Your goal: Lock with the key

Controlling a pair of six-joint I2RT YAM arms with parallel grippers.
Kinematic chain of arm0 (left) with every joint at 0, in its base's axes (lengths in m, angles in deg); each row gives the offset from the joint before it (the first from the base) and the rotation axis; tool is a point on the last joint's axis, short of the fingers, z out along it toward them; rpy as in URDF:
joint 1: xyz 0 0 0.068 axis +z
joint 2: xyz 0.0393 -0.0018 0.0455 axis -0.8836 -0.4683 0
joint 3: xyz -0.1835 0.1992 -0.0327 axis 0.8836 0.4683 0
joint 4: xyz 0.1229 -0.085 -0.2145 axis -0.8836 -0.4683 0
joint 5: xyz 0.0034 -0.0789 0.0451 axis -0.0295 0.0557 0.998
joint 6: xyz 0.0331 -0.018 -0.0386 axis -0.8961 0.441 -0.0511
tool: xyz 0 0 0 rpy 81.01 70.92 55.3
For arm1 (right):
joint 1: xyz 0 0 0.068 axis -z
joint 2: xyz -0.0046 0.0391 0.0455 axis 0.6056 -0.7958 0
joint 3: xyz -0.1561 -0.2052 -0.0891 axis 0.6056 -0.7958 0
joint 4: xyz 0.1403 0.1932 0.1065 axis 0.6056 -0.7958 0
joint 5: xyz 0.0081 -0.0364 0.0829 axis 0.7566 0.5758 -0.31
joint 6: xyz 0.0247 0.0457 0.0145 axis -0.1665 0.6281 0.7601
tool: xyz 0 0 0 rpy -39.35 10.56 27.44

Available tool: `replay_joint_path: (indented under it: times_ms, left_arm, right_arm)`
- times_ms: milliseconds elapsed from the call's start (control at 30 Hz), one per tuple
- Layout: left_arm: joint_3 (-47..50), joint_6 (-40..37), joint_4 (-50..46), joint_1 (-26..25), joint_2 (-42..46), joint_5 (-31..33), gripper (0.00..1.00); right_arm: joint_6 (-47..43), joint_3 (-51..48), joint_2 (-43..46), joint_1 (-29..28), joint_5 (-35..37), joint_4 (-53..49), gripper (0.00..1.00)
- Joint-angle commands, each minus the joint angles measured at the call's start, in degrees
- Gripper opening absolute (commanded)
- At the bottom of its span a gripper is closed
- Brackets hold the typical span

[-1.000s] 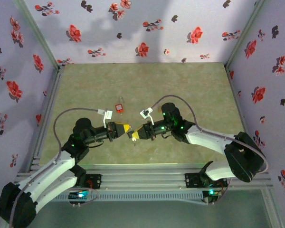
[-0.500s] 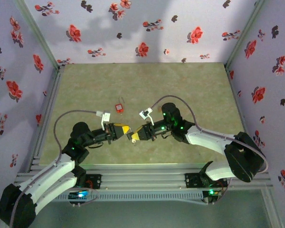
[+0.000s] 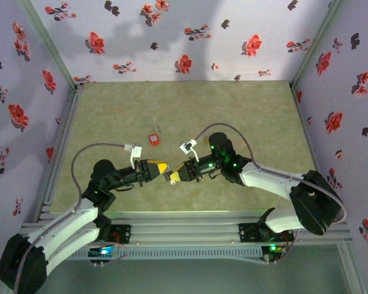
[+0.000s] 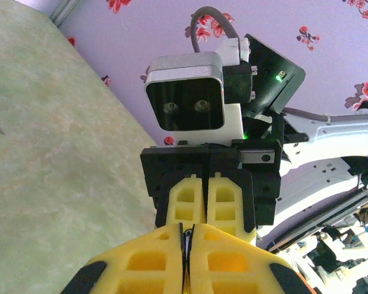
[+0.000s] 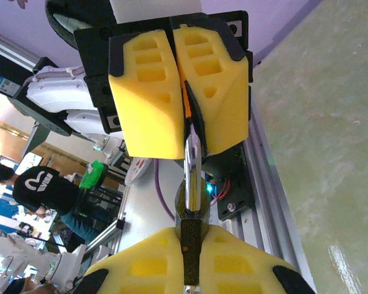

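Observation:
Above the mat's near middle, my two grippers meet tip to tip. My right gripper (image 3: 173, 176) (image 5: 190, 231) is shut on a small dark brass padlock (image 5: 191, 242), gripped edge-on between its yellow pads. The padlock's silver shackle runs into the yellow fingers (image 5: 148, 79) of my left gripper (image 3: 164, 168) (image 4: 187, 231), which is shut on the shackle. In the left wrist view only a thin sliver shows between the pads, and the right gripper's fingers (image 4: 190, 199) face them closely.
A small red tag with a key (image 3: 153, 138) lies on the green mat (image 3: 245, 110) behind the grippers. Flowered walls (image 3: 172, 37) close in three sides. An aluminium rail (image 3: 190, 220) runs along the near edge.
The left arm's elbow has shifted slightly toward the near edge while both grippers stay joined at the padlock. The right arm has hardly moved.

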Motion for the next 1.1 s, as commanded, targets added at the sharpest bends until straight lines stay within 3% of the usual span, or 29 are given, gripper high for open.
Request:
replay_joint_path:
  times_ms: [0,1067]
  left_arm:
    - [1.63,0.91,0.76,0.49,-1.17,-1.76,0.00]
    - [3.52,2.58,6.16,-3.19,-4.41,-3.10,0.00]
  right_arm:
    - [1.56,3.15,2.14,-0.28,-2.69,6.70,0.00]
    - [5.83,6.77,0.71,3.62,0.21,11.77,0.00]
